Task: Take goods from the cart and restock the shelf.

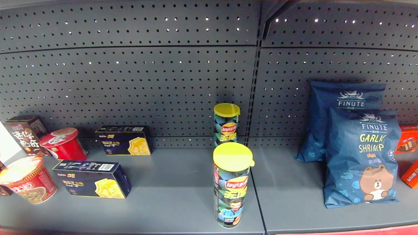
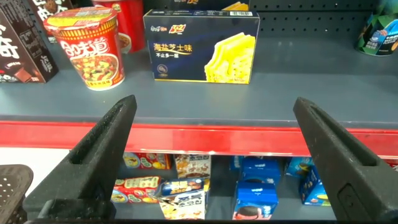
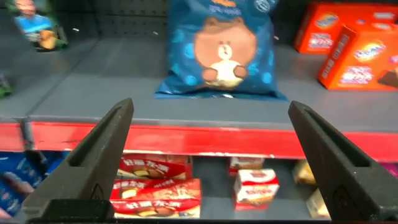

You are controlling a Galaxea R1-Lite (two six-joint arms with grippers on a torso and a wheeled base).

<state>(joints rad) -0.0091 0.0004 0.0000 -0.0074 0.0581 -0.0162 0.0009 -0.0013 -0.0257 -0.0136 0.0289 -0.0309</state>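
Shelf: grey deck, pegboard back, red front lip. Partly stocked, with bare deck in the left-centre.

Right half: two blue chip bags, one behind the other. The rear bag leans on the back panel; the front bag stands nearer the front edge. Judged soft, light, slick film, contents crushable. Take by the top seam or pinch gently across the body.

Centre, by the deck join: two chip cans with yellow lids, both upright. The front can is close to the front edge, the rear can at the back panel. Judged stiff, light, tall, so tippy. Grip around mid-height, not the lid.

Left half: two dark blue boxes, the front box toward the front edge, the rear box at the back. Rigid; grip across the narrow faces.

Left end: a noodle cup near the front corner, a red cup behind it and a brown box at the back. Thin-walled; hold below the rim.

Right end: orange boxes.

Left gripper: jaws spread wide, nothing between them, in front of the lip opposite the front box. Right gripper: likewise wide apart and empty, opposite the front bag.

Next item has yet to be fetched from the cart.
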